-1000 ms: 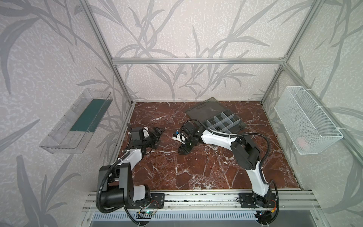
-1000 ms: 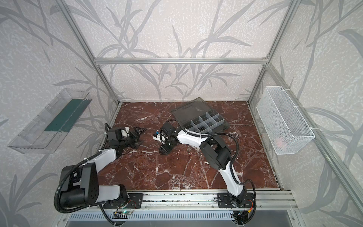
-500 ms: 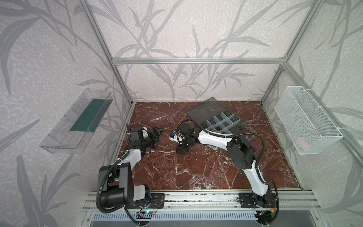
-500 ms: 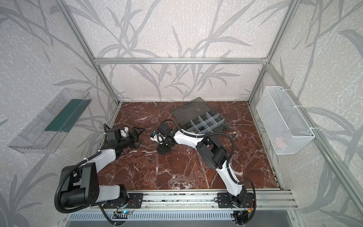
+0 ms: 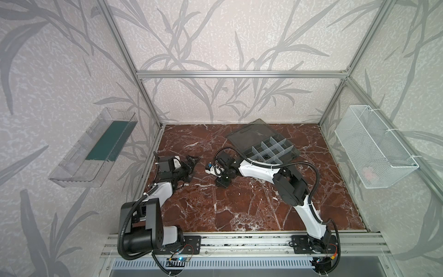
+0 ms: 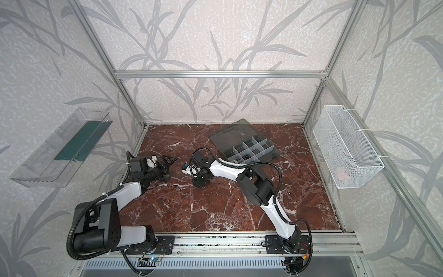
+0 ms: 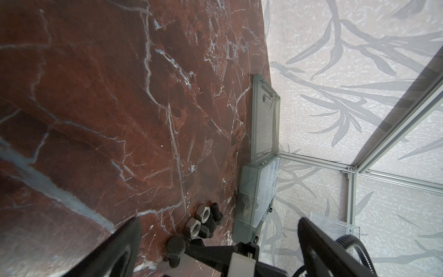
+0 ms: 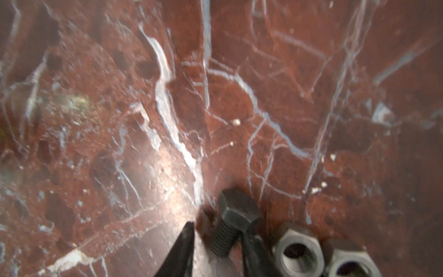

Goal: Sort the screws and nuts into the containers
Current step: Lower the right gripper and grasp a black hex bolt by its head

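A black screw lies on the red marble floor beside two grey nuts. My right gripper points down at the pile, open round the screw's threaded shank, though the picture is blurred there. In both top views the right gripper hides the pile. The left wrist view shows the same screw, the nuts and a second black screw. My left gripper hangs open and empty, just left of the pile. The containers stand open behind.
The organiser's flat lid lies open toward the back wall. A white wire basket hangs on the right wall and a clear tray on the left wall. An aluminium rail runs along the front edge.
My right gripper has shifted a little to the left over the pile and its jaws have drawn in round the black screw. The left arm has stayed put, open.
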